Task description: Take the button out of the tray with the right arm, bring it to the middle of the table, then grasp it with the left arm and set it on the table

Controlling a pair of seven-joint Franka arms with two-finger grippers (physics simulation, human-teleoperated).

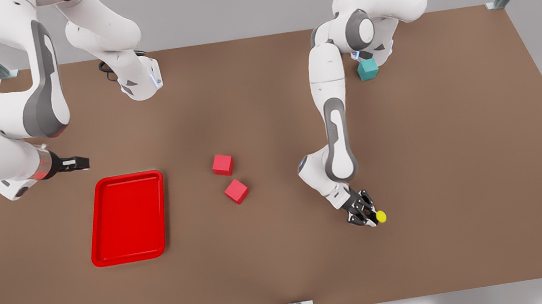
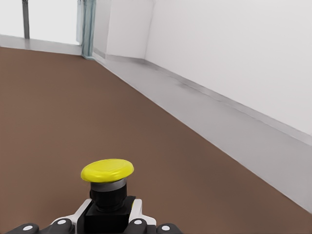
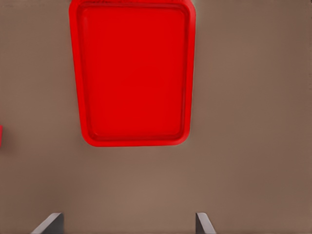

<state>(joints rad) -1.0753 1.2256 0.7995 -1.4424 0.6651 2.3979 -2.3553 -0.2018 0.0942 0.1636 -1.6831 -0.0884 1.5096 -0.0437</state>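
The left gripper point(image 1: 366, 213) clamps the button point(image 1: 381, 217) low over the worktop point(image 1: 454, 151), at three o'clock from the tray point(image 1: 128, 218), while the right gripper point(image 1: 79, 163), fingers spread wide, hangs at eleven o'clock of that tray.

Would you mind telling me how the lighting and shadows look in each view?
Front view: soft, even light, faint shadows on the brown table. Left wrist view: the yellow-capped button lit brightly, no glare. Right wrist view: the bright red tray flatly lit, barely shadowed.
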